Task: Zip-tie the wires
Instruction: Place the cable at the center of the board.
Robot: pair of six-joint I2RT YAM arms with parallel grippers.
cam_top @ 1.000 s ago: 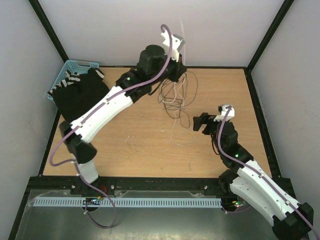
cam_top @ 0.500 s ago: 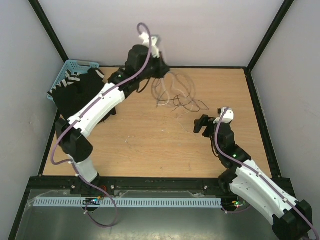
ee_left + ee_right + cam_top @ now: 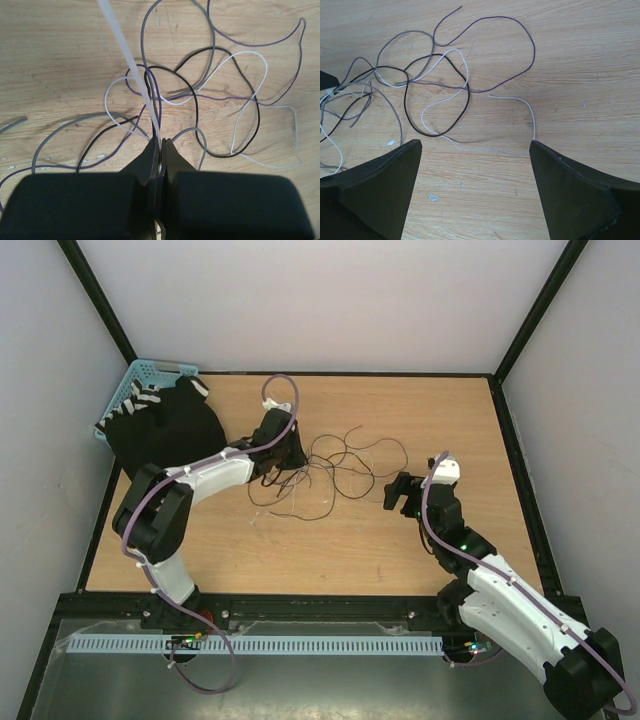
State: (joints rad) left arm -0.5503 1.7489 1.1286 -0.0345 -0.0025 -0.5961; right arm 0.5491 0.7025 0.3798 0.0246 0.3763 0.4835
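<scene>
— What kind of room is this?

— A small booth. The table is pale wood with a visible grain, lightly scuffed and speckled. Plain grey walls close it in on three sides, with black frame posts at the corners. Far off to the left gripper's outer side, a blue basket sits at the table's corner, and a black cloth with white stripes spills out of it onto the wood.

— And the left gripper?

— Its black fingers are pressed together, down low over the table. They pinch one end of the zip tie, a thin whitish strip that runs straight out ahead of the fingertips.

— Where are the wires?

— Gathered in a bunch at the left gripper's fingertips, their loops fanning out over the wood and stretching towards the right one, so they lie between the two. They are thin and curling: grey, purple, black and white strands looping over each other. The zip tie crosses over several loops. Whether it passes round any of them cannot be told.

— The right gripper?

— Spread wide, holding nothing. It hovers at the near edge of the tangle, and a white strand curves across the bare wood between its fingers without touching either one.
</scene>
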